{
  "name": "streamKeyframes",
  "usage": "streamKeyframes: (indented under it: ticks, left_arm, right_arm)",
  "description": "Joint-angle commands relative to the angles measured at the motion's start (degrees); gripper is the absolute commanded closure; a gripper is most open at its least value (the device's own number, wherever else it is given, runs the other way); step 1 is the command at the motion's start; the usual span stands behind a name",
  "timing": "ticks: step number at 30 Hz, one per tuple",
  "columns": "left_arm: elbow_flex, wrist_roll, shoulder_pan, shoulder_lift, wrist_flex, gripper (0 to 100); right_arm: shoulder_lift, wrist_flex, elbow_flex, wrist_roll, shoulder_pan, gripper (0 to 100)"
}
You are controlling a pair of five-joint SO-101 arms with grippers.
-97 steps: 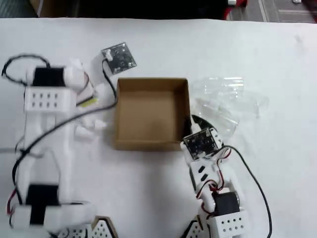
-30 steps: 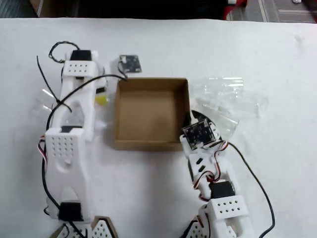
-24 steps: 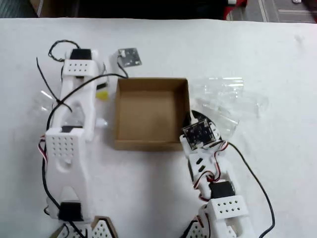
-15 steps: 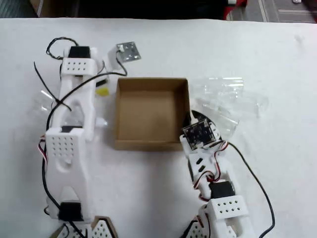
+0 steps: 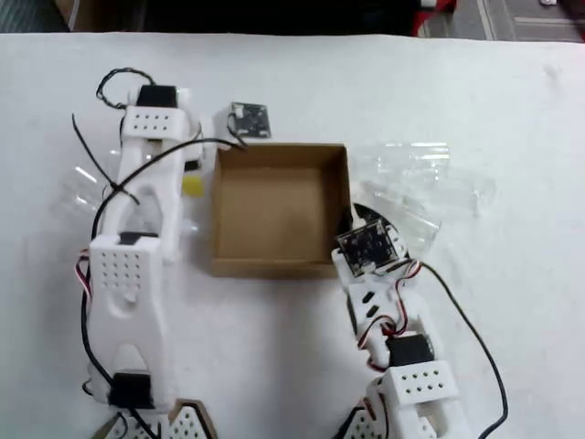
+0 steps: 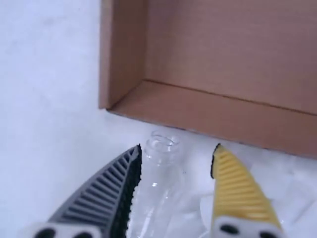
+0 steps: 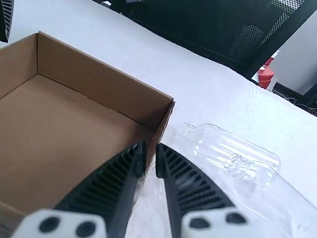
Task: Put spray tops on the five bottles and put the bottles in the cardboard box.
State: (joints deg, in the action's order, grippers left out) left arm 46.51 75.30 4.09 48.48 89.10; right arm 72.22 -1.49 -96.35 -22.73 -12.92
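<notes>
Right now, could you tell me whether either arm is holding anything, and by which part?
Nothing is held. The left jaws stand open either side of a bottle just below its neck, not clamped; the right jaws are shut, empty.

Bright even light, faint soft shadows

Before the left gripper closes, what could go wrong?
1. The bottle inside the open left gripper has a bare neck and no spray top, so boxing it now would skip a step.
2. It lies close beside the cardboard box wall, and a closing finger could shove the clear bottle against it.
</notes>
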Motion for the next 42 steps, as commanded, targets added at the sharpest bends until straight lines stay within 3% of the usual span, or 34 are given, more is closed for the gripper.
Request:
streamKeyframes:
  ticks: [1, 17, 20, 42]
  left_arm:
    - [2.5, 2.7, 0.6, -0.5, 0.6, 78]
    - [3.0, 3.2, 0.5, 3.5, -2.7, 79]
    - [3.0, 3.2, 0.3, 4.0, -3.2, 79]
    - [6.7, 4.7, 2.2, 4.3, -1.4, 79]
  right_arm:
    - [-0.3, 1.2, -0.6, -0.1, 0.5, 97.4]
    - [-0.3, 1.2, -0.6, -0.2, 0.5, 97.4]
    - [-0.4, 0.9, -0.6, -3.6, 0.1, 97.4]
    - [-0.4, 0.8, -0.6, -4.6, 0.0, 97.4]
